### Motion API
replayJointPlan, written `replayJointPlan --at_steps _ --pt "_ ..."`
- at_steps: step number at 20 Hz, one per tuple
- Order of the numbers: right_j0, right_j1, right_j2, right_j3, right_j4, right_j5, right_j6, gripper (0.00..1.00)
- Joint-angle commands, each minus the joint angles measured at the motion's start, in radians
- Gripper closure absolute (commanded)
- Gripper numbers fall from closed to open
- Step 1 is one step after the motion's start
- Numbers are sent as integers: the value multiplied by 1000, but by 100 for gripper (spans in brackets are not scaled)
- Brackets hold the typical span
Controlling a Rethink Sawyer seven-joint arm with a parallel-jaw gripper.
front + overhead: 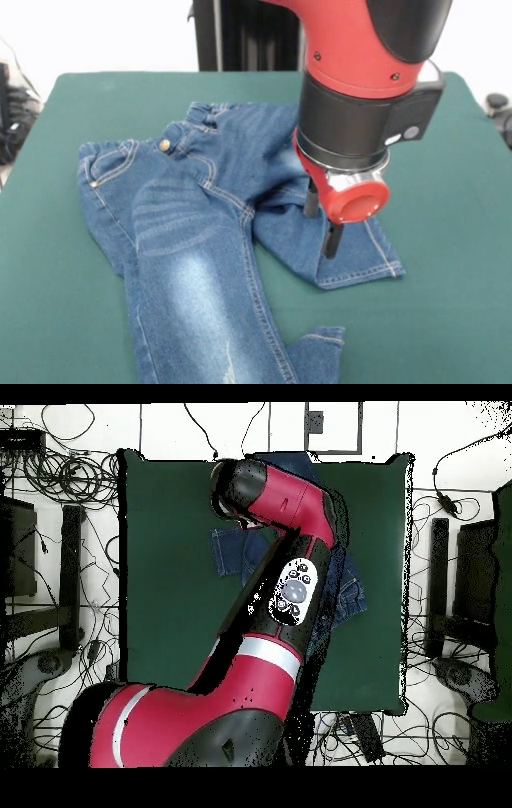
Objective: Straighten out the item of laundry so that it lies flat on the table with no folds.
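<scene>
The gripper (322, 214), fingers wide apart, is over the jeans' (188, 240) right-hand leg, mid-frame on the desk (448, 304).

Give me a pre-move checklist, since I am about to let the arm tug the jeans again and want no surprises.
1. Gripper over the jeans: ok, its fingers are over the folded leg's lower part.
2. Fingers apart, nothing held: ok in the front view.
3. Fingers touching the denim: cannot tell.
4. Jeans flat: not ok, one leg is folded sideways and a hem at the near edge is turned over.
5. Jeans fully on the table: cannot tell, the long leg runs out of the front view and the arm covers most of it from overhead.
6. Bare felt beside the folded leg: ok.
</scene>
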Motion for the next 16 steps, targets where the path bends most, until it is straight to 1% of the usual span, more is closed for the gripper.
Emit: replayJointPlan --at_steps 1,4,9,13,16 --pt "33 -26 96 169 39 -13 260 0" --pt "35 -43 102 186 47 -3 256 0" --pt "38 -41 105 172 57 5 264 0" --pt "36 -47 146 190 99 -11 274 0" --pt "41 -48 165 202 133 -47 289 0"
